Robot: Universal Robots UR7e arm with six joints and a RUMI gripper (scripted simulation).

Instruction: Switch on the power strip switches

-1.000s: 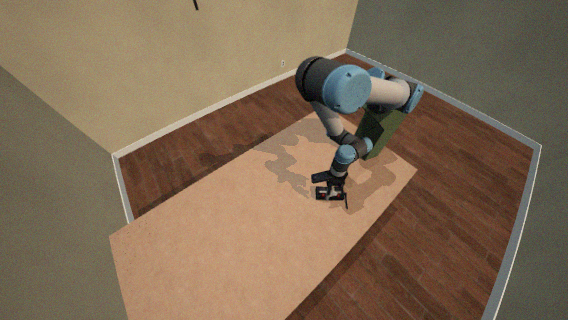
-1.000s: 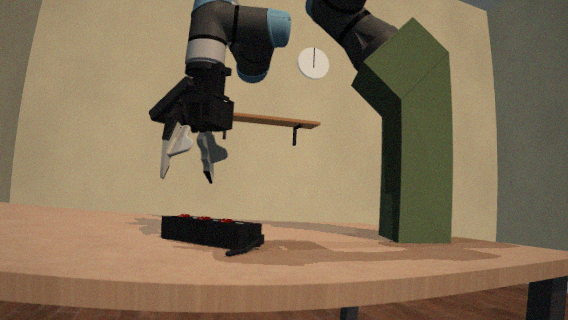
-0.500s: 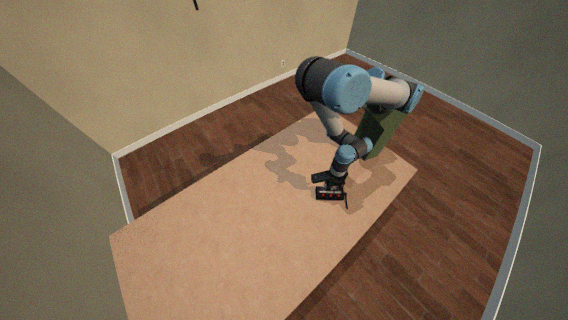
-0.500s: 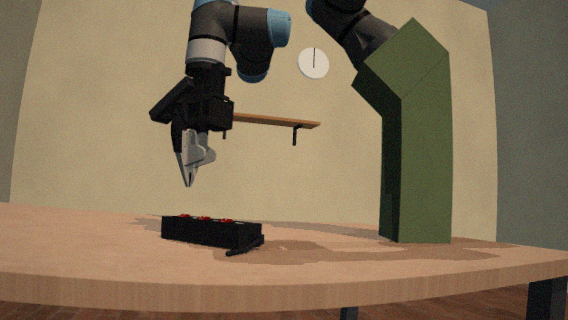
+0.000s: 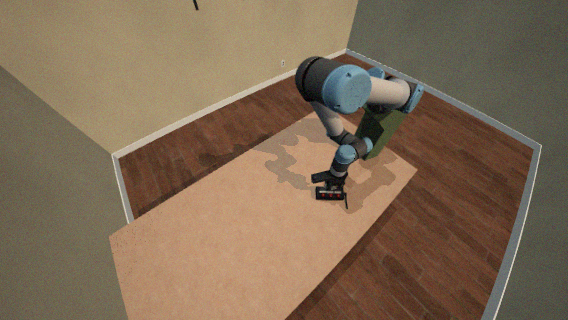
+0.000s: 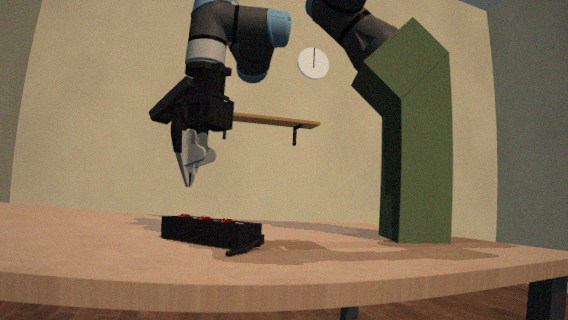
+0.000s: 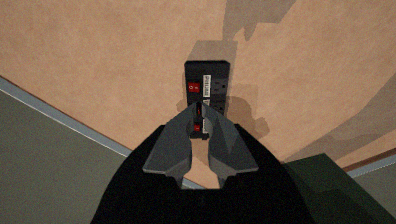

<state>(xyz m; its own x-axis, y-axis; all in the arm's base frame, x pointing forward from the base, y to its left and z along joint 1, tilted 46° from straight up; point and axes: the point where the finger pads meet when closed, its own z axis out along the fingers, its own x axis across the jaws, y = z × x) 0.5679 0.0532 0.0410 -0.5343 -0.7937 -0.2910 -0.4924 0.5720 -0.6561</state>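
The black power strip [image 6: 211, 232] lies flat on the table with its three red switches facing up and a short black cord stub at its right end. It also shows in the top view [image 5: 330, 194] and in the wrist view [image 7: 206, 92], where two red switches show and the fingers cover the nearer part. My gripper [image 6: 189, 181] hangs well above the strip's left end, fingers pointing down and pressed together with nothing between them. In the wrist view the fingertips [image 7: 201, 109] meet over the strip's near half.
A tall green block [image 6: 415, 135], the arm's mount, stands on the table to the right of the strip. A wall shelf [image 6: 274, 121] and a round white clock [image 6: 313, 62] are on the back wall. The table edge runs close in the wrist view [image 7: 60, 119].
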